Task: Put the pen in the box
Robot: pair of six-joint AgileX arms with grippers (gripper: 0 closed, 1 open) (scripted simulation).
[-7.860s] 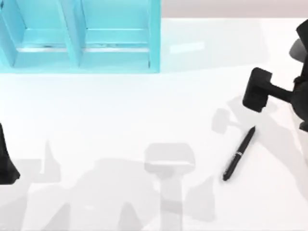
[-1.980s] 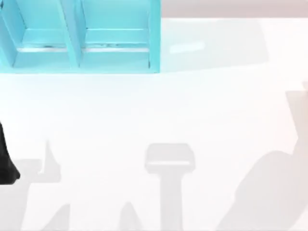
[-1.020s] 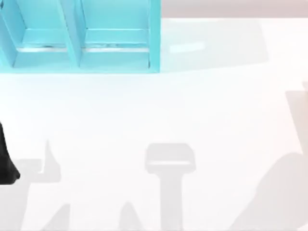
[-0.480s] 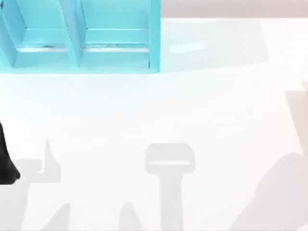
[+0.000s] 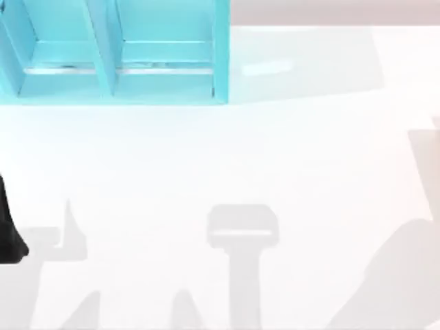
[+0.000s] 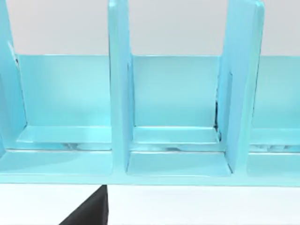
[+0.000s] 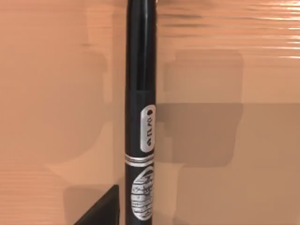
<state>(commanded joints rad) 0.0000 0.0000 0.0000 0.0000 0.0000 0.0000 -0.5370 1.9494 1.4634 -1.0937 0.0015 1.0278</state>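
One box, one pen, and two grippers of ours.
We are resting our left gripper (image 6: 89, 213) with the turquoise box (image 6: 178, 93) straight ahead of it, and we cannot tell its state. The top view is showing the white table (image 5: 275, 158). The right wrist view is showing our right gripper (image 7: 112, 213) pinching the black pen (image 7: 140, 93), which is jutting out ahead of it.

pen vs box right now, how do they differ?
Colour: the pen is black with a silver ring; the box is light blue.
Shape: the pen is one slim rod; the box is wide, split by upright dividers into open compartments.
Place: the box stands on the white table, far left; the pen is in the right gripper, over an orange-brown surface.
The left arm is parked at the left edge.
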